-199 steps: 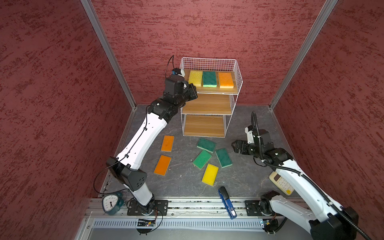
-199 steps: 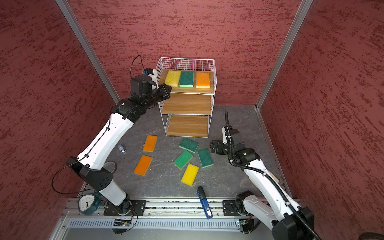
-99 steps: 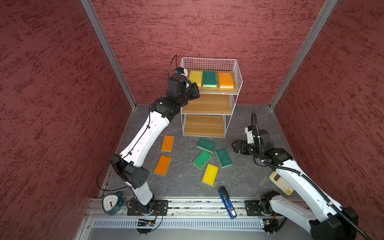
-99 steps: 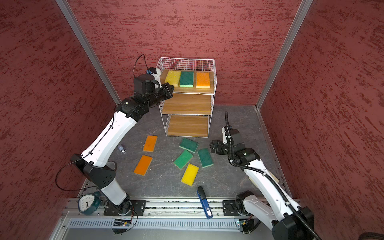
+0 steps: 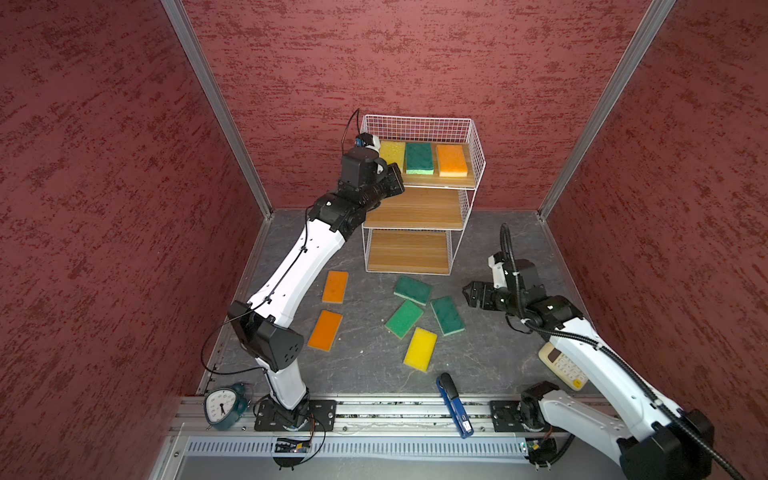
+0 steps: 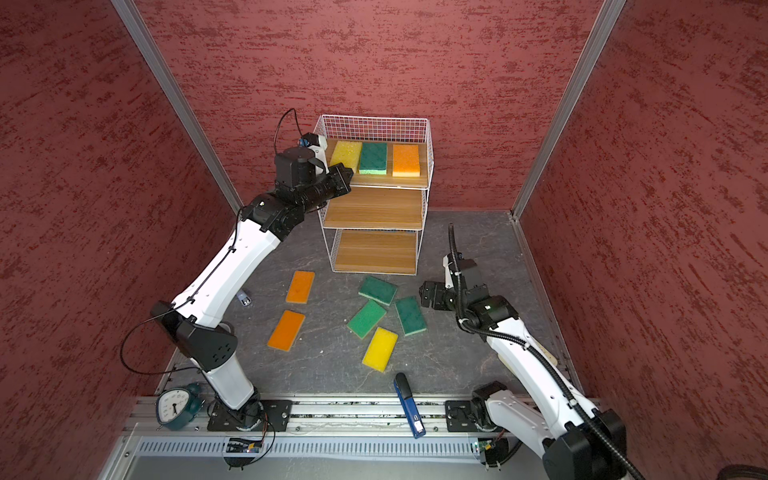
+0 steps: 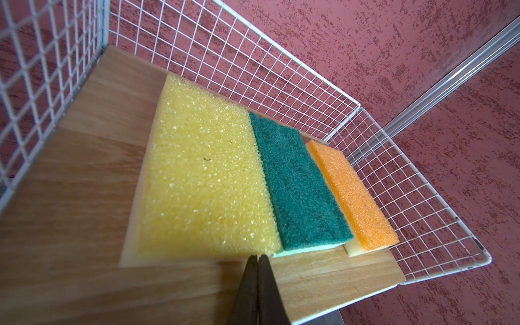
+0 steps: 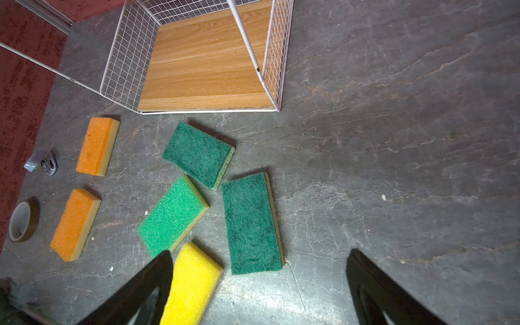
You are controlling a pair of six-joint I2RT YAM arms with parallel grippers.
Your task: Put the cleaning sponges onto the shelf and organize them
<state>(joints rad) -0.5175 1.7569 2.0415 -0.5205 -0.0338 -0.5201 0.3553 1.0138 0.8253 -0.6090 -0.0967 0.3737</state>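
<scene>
Alarm clock [image 5: 222, 409], blue stapler [image 5: 454, 405], calculator [image 5: 562, 366], tape roll [image 8: 22, 221], small metal clip [image 8: 42, 163]

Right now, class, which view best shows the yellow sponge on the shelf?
The left wrist view: the yellow sponge is large, pores sharp. In both top views it is small. The right wrist view misses it.

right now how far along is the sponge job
Done: the top board of the shelf holds a yellow sponge, a green sponge and an orange sponge. In hand: nothing; the left gripper is shut at the yellow one's front edge, the right gripper open over the floor. Left: six there, two orange, three green, one yellow; lower boards bare.
</scene>
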